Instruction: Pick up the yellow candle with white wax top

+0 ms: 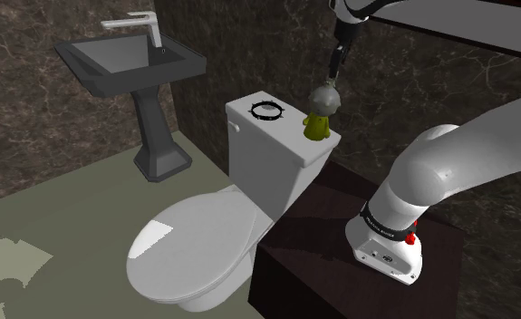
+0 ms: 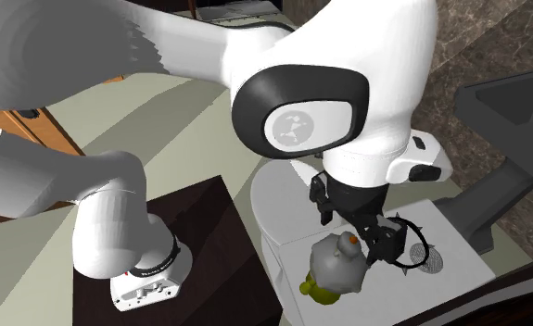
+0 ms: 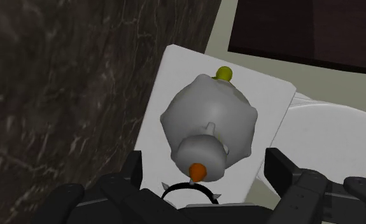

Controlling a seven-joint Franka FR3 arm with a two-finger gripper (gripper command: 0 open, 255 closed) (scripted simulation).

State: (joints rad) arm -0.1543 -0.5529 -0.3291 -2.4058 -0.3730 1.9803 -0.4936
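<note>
Yellow candle point(image 1: 319, 116) with a lumpy pale grey wax top and a small orange tip stands upright on the white toilet tank lid point(image 1: 285, 138), at the end of the lid nearest the robot's dark brown base stand. Only a little of its yellow-green base shows under the rounded top. A black spiked ring point(image 1: 265, 111) lies flat on the same lid, a short way from the candle, toward the lid's other end.

The all-black two-finger gripper point(image 3: 207, 168) hangs just above the candle, pointing down at the lid. Its fingers point(image 3: 282, 167) are spread wide, one on each side of the wax top, and touch nothing.

Judging from this, the step in hand is the approach: the arm is lined up over the candle but has not grasped it. The next move calls for lowering straight toward the lid until the fingers bracket the rounded top, then closing gently, since the bulging wax could slip.
</note>
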